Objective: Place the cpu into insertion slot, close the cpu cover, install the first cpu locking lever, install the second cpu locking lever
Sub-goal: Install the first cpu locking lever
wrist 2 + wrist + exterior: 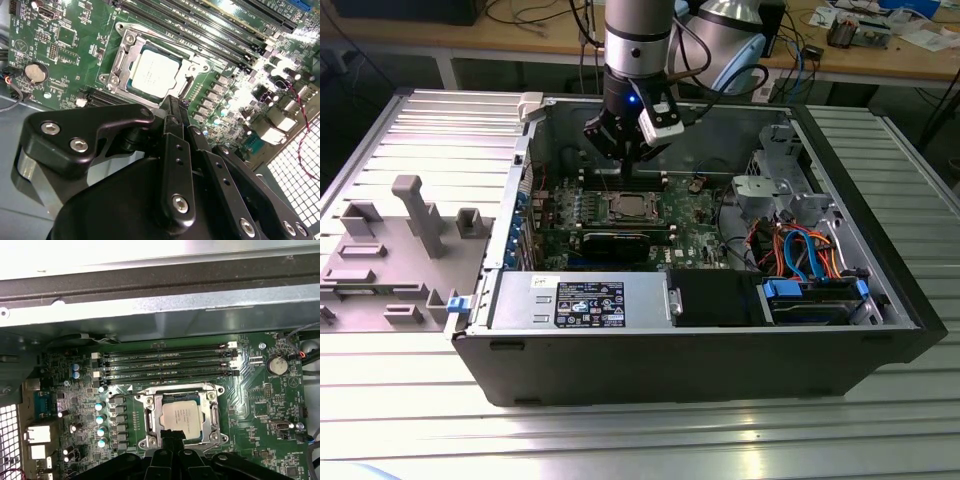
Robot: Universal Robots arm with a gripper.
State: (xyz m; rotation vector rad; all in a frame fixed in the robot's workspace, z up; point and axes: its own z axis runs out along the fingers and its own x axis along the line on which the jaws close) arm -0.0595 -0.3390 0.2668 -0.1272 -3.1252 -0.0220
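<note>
Our pincer (172, 436) hangs clenched, its two black fingers pressed tip to tip with nothing that we can see between them, just at the near edge of the socket on the green motherboard (260, 405). In the exterior view it reaches down into the opened computer case (670, 350), which lies on its side on the ribbed metal bench (620, 440). The cpu (184, 416) already sits flat in its insertion slot, silvery top facing up, beside the row of memory slots (165, 365). The cpu cover (154, 412) seems to lie down around it, framing the chip through its square window, though we cannot tell from these views whether either locking lever is latched. We judge the cpu to be light, stiff and thin, with a smooth lid that would slip under a pinch from above. It is also fragile on its underside, so it is best taken by two opposite edges and kept level. The cover looks to us like a thin, hard, hinged metal plate, best pushed at its free edge, not gripped by the window.
</note>
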